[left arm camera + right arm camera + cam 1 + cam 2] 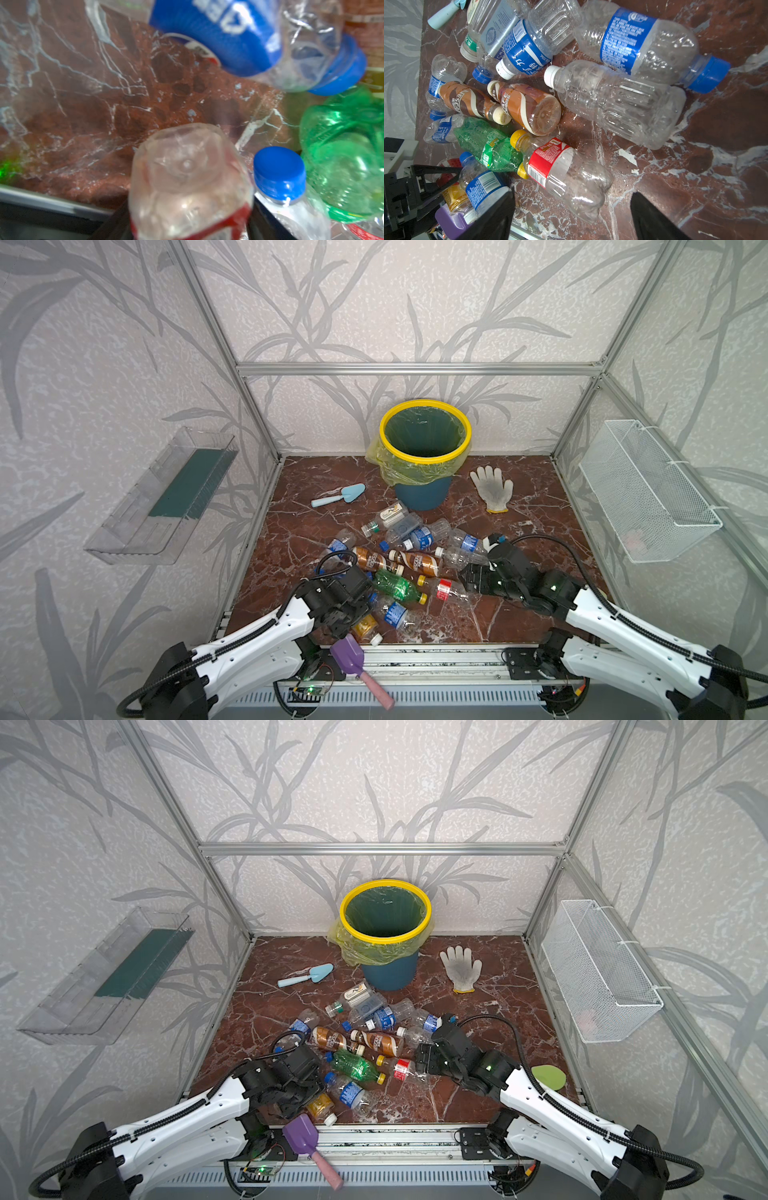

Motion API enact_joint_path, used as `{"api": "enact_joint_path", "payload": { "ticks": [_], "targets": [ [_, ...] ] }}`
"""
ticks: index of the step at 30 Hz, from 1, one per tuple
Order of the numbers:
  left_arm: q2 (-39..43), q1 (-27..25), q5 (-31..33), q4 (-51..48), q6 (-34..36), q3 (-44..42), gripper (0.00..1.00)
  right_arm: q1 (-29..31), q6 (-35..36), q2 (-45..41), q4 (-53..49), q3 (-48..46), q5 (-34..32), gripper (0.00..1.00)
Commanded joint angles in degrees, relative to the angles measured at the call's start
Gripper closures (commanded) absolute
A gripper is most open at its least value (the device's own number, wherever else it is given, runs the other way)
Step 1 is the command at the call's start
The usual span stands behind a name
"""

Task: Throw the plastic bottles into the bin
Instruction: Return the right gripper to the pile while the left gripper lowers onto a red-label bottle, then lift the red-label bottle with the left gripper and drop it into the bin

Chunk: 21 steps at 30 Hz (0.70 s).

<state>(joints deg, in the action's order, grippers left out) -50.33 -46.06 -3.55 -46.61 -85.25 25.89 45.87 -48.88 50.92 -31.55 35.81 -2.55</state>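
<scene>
Several plastic bottles (415, 560) lie in a heap on the red marble floor, in front of the teal bin with its yellow rim (424, 457) (384, 937). My left gripper (191, 222) (349, 614) is low at the heap's near left, closing on a clear red-labelled bottle (187, 176) whose base faces the camera. A blue-capped bottle (280, 172) and a crushed green one (342, 155) lie beside it. My right gripper (575, 218) (473, 576) stands open well above the floor. The base of a yellow-capped, red-labelled bottle (562, 174) lies just ahead of its fingers.
A light-blue trowel (338, 495) lies left of the bin and a white glove (492, 487) to its right. A purple scoop (349, 651) rests on the front rail. A clear tray (166, 497) hangs on the left wall and a wire basket (648, 489) on the right wall.
</scene>
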Motion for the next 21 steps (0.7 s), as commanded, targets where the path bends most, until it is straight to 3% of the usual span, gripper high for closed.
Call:
{"api": "enact_joint_path", "payload": {
  "ticks": [1,12,21],
  "targets": [
    [1.23,-0.21,1.13,-0.18,-3.12,-1.73,0.29,0.46,-0.95,-0.47,-0.38,-1.06,-0.89,0.13],
    [4.87,-0.09,4.53,-1.66,-2.3,-1.4,0.46,0.44,-1.04,-0.11,0.07,-1.23,-1.06,0.13],
    [12.36,-0.06,10.87,-2.61,6.37,0.78,0.44,0.45,-0.62,0.3,0.51,-1.33,-0.8,0.13]
  ]
}}
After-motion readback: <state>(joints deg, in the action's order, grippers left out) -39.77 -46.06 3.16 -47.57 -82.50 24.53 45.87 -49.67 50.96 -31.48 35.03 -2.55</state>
